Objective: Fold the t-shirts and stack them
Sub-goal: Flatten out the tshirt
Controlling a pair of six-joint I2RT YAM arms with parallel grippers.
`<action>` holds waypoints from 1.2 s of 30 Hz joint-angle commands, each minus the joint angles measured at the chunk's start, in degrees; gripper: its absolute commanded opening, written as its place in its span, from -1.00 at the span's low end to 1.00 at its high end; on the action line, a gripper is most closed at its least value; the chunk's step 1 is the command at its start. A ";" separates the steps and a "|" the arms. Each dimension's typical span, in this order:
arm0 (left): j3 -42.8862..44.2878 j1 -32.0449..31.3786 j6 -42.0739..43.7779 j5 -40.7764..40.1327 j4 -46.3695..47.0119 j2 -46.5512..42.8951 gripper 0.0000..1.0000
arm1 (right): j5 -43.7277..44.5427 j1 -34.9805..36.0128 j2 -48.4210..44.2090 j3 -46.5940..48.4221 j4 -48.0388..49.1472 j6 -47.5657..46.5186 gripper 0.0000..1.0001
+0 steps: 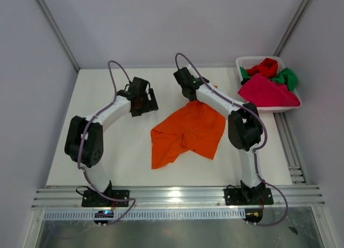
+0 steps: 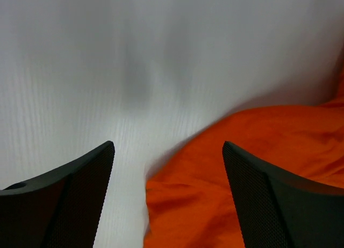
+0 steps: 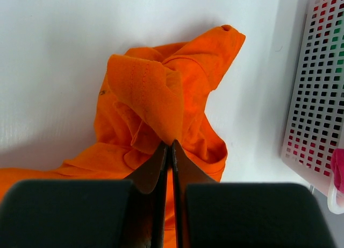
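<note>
The orange t-shirt (image 1: 188, 130) lies crumpled in the middle of the white desk (image 1: 107, 162). The right pincer (image 3: 171, 146) pinches a fold at the shirt's 12 o'clock edge. The left pincer (image 2: 167, 147) gapes wide at its 10 o'clock side, holding nothing. At 2 o'clock, the white basket (image 1: 247, 59) holds the pink t-shirt (image 1: 266, 92), red t-shirt (image 1: 264, 68) and green t-shirt (image 1: 287, 78).

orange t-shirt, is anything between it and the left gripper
Nothing visible. The left gripper stands open, with only bare white table and the near edge of the orange t-shirt ahead of it. The right gripper is shut on a fold of the same shirt, clear of that path.
</note>
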 commanded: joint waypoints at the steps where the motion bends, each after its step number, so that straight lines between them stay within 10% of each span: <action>1: 0.85 -0.42 0.69 8.94 -5.68 8.09 0.70 | 0.53 -0.01 -2.72 1.92 -0.35 2.00 -0.86; 17: 8.06 -10.61 -1.25 9.55 -13.15 18.04 0.47 | 1.06 -0.01 -0.96 3.42 -1.67 3.06 -0.86; 22: 9.37 -10.53 -0.98 8.42 -14.38 18.91 -0.99 | 1.32 -0.01 -1.13 3.33 -1.84 2.79 -0.86; 36: 36.42 -10.35 5.42 -21.28 -39.42 19.98 -1.00 | 4.75 -0.54 -1.92 4.38 -1.84 2.79 -0.86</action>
